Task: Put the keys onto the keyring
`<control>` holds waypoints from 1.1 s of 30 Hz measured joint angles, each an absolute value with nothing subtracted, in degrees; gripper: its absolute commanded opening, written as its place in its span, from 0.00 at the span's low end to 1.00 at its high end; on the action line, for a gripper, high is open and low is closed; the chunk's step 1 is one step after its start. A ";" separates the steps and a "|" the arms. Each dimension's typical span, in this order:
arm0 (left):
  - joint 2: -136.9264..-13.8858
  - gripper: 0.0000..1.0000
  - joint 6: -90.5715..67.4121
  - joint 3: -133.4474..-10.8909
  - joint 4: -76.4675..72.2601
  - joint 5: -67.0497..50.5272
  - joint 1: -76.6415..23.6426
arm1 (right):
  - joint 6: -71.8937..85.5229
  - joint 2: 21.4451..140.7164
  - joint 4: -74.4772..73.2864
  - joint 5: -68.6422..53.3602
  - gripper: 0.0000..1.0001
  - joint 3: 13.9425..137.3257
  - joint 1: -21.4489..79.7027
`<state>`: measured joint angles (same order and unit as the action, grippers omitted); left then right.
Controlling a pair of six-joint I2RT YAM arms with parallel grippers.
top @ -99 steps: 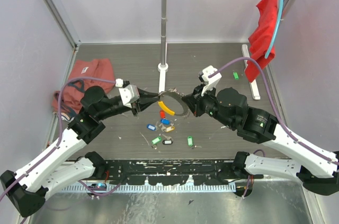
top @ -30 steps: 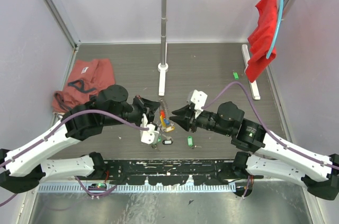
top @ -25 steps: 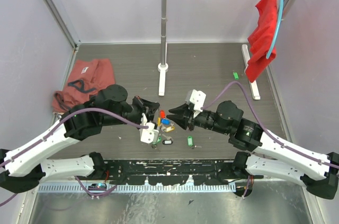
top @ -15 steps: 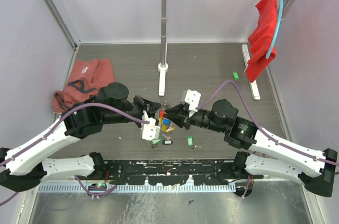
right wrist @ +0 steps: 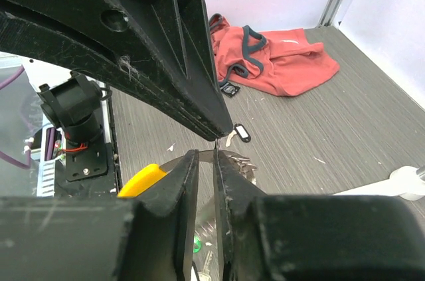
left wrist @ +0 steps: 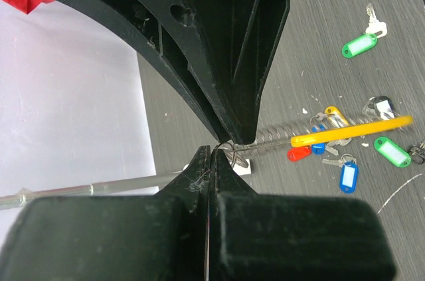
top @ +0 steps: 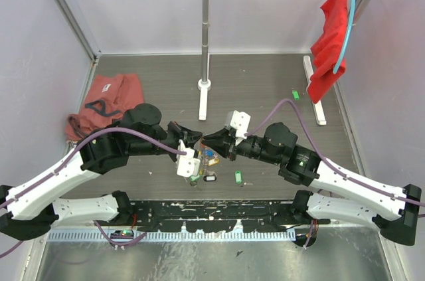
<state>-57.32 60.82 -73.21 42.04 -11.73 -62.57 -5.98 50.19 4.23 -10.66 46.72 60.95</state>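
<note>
The keyring (left wrist: 279, 137) is a coiled silvery loop with a yellow section (left wrist: 352, 128); in the top view it is almost hidden under the two fingertips. My left gripper (top: 197, 140) (left wrist: 211, 151) is shut on the thin wire end of the keyring. My right gripper (top: 208, 140) (right wrist: 206, 155) meets it tip to tip, its jaws a narrow gap apart around the ring's silvery band (right wrist: 229, 153). Red (left wrist: 299, 154) and blue (left wrist: 347, 177) tagged keys hang or lie by the ring. Green (top: 238, 176) and black (top: 210, 177) tagged keys lie loose on the table.
A metal stand (top: 204, 42) rises just behind the grippers on a white base (top: 204, 84). A red garment (top: 103, 98) lies at the left. A red cloth (top: 332, 35) hangs at the back right. One green key (top: 295, 94) lies far right.
The left arm has turned the keyring and brought it nearer. The right gripper let go, opened, then moved left and narrowed on the ring at the left fingertips.
</note>
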 measured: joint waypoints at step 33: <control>-57.32 0.00 59.72 -73.52 43.66 -10.50 -62.57 | -6.81 52.64 4.05 -13.13 0.21 48.31 60.58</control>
